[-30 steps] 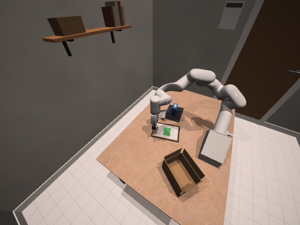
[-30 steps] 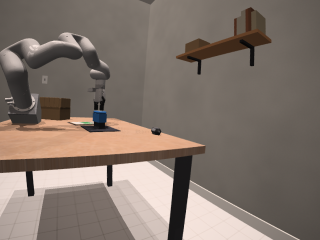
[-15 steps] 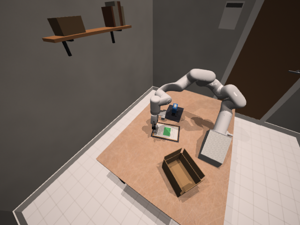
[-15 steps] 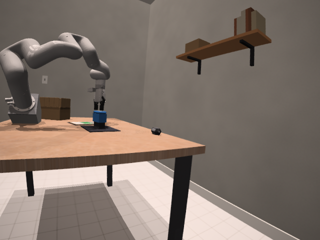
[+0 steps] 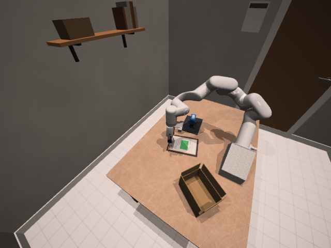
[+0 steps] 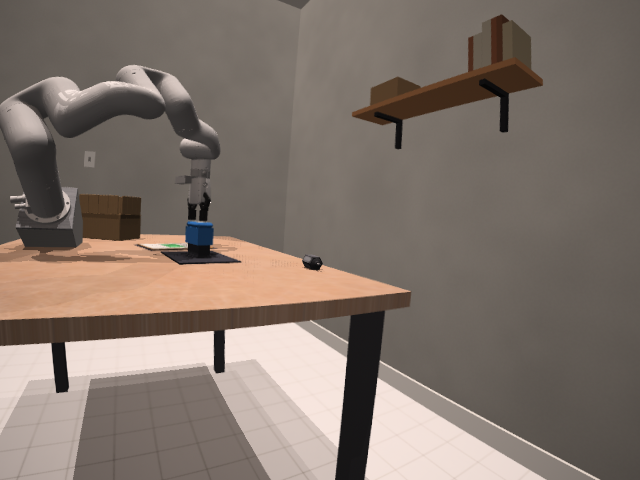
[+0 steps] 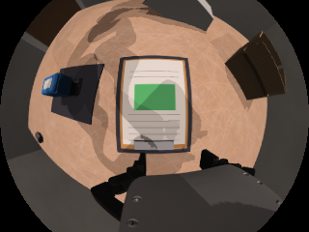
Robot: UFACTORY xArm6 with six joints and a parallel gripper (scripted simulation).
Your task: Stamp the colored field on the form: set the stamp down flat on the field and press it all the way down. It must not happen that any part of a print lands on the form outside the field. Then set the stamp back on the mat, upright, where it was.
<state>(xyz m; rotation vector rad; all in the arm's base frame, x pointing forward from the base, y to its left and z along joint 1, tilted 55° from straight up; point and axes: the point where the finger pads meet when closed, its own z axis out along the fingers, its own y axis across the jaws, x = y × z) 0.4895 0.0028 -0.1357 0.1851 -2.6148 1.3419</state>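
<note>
The blue stamp (image 5: 193,119) stands upright on the dark mat (image 5: 194,125); it also shows in the exterior view (image 6: 199,235) and at the left of the wrist view (image 7: 57,84). The form (image 5: 183,144) with its green field (image 5: 184,144) lies on the table beside the mat. My gripper (image 5: 169,140) is open and empty. It hangs low over the form's clip end, away from the stamp. In the wrist view the fingers frame the form's near edge and the green field (image 7: 154,96) lies ahead of them. In the exterior view the gripper (image 6: 198,211) appears just above the stamp.
An open cardboard box (image 5: 201,188) stands near the table's front. The arm's grey base (image 5: 238,163) sits at the right edge. A small black object (image 6: 312,261) lies near the table edge beyond the mat.
</note>
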